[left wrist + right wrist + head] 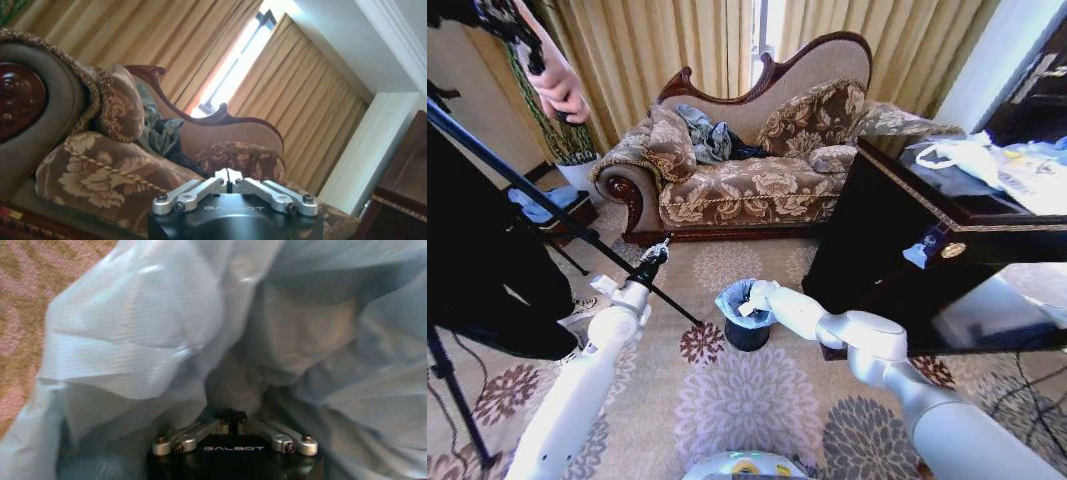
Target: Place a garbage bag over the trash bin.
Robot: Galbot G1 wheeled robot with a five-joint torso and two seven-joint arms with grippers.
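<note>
Floral carpet (757,400), bagged trash bin (747,334), patterned sofa (747,180), gold curtains (647,50)

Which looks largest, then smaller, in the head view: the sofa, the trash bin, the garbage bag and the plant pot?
1. Sofa
2. Garbage bag, spread over the bin's mouth
3. Trash bin: only its lower black wall shows, so it looks smaller than the bag
4. Plant pot, half hidden

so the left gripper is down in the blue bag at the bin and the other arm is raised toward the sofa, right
Not quite: the right gripper is down in the garbage bag at the trash bin, as the head view shows. The left gripper is the one raised toward the sofa.
</note>
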